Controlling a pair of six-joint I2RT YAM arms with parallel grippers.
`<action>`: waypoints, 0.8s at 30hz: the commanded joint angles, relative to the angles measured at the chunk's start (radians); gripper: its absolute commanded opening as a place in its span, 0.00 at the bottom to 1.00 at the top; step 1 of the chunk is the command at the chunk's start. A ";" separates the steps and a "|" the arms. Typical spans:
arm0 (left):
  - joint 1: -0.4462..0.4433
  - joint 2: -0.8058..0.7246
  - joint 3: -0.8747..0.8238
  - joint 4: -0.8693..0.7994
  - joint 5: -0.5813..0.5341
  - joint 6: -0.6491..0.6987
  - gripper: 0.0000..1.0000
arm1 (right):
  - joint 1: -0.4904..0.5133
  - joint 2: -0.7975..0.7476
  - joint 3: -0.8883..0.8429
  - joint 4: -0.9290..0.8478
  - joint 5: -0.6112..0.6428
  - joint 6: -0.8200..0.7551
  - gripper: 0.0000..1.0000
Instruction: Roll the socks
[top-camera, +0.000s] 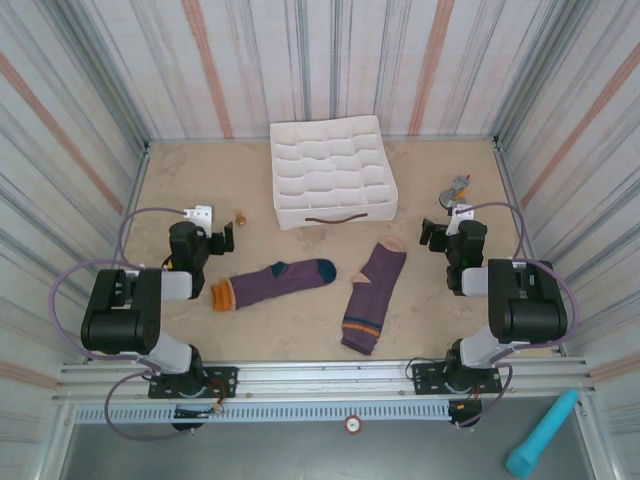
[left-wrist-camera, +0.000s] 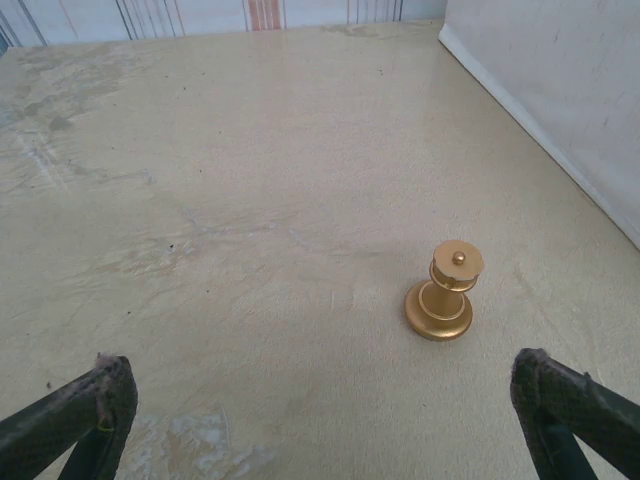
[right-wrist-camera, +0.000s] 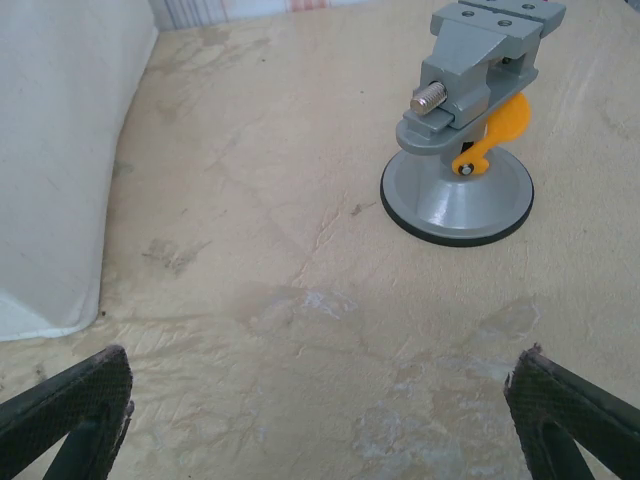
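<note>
Between the spread, empty left fingers (left-wrist-camera: 70, 420) and right fingers (right-wrist-camera: 575, 410), the socks (top-camera: 272, 282), untouched.

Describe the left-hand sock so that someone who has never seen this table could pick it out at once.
Find the white gridded box at the back of the table. Two purple socks lie apart in front of it; take the left sock, lying crosswise. Its toe is teal, whereas the right sock has a tan toe.
</note>
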 joint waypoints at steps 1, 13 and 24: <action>-0.002 -0.004 0.007 0.001 0.001 0.010 0.99 | 0.005 -0.002 0.013 -0.005 0.006 -0.015 0.99; -0.004 -0.004 0.008 0.001 0.000 0.010 0.99 | -0.012 -0.002 0.010 -0.001 -0.020 -0.005 0.99; -0.004 -0.004 0.008 0.000 -0.001 0.009 0.99 | -0.002 -0.001 0.014 -0.006 -0.002 -0.008 0.99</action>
